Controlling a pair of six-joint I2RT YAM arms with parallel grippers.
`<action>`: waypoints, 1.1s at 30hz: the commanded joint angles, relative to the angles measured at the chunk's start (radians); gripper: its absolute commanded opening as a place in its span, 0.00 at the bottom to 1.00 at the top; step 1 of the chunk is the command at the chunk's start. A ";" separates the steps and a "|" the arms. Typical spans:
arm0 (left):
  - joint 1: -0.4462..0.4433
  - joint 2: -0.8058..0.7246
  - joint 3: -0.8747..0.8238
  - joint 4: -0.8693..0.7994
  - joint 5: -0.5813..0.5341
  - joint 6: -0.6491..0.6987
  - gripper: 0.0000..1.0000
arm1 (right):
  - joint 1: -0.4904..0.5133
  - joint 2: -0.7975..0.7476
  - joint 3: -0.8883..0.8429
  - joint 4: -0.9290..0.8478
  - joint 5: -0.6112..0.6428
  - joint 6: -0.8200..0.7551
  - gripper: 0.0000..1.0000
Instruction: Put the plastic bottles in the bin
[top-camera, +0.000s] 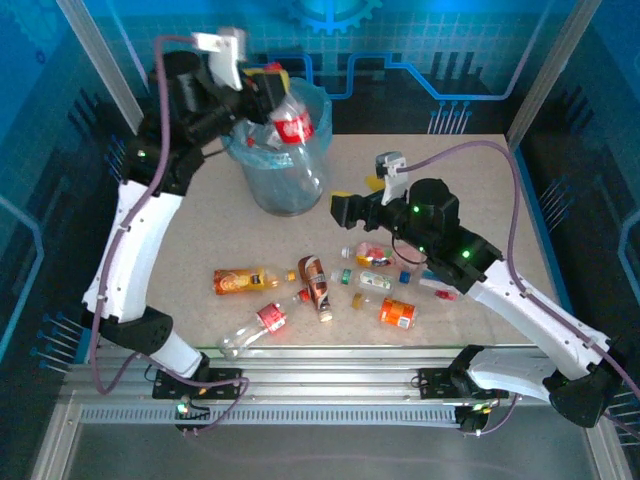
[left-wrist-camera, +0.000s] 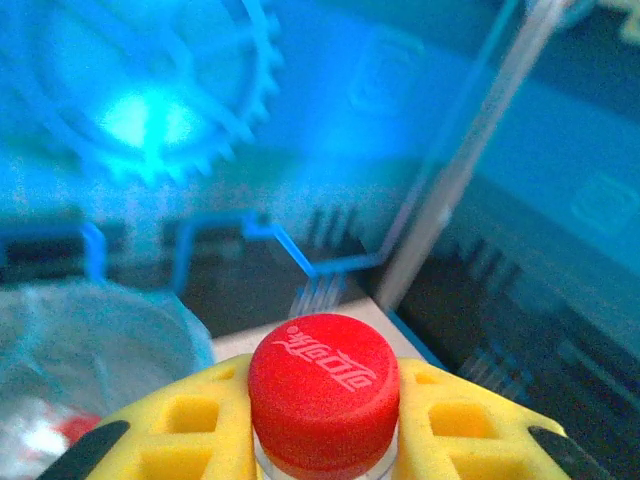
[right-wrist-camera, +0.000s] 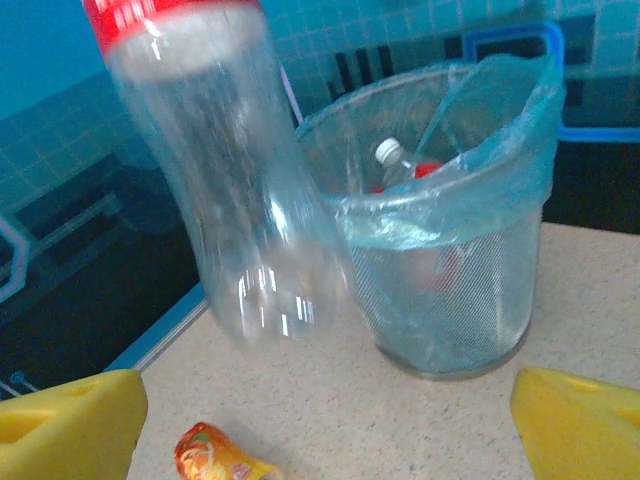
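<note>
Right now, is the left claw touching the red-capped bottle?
Touching. The left wrist view shows the yellow fingers of the left claw pressed against both sides of the bottle, just under its red cap.

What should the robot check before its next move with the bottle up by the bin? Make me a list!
1. Left pincer shut on the red-capped bottle: ok.
2. Bottle straight over the bin opening: cannot tell. From above it overlaps the rim, but from the right wrist it looks off to one side.
3. Right pincer open and holding nothing: ok.
4. Room inside the bin: ok, it looks far from full.
5. Table free of bottles: not ok. Several lie there, like the orange-labelled bottle.
</note>
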 joint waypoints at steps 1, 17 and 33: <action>0.093 0.078 0.091 0.029 -0.058 0.029 0.00 | 0.004 0.013 0.053 -0.006 0.053 -0.068 0.95; 0.211 0.321 0.065 0.176 0.008 0.249 0.00 | -0.009 0.195 0.138 -0.009 -0.019 -0.099 0.93; 0.231 0.325 -0.192 0.325 0.045 0.369 0.00 | -0.008 0.260 0.163 -0.032 -0.054 -0.114 0.92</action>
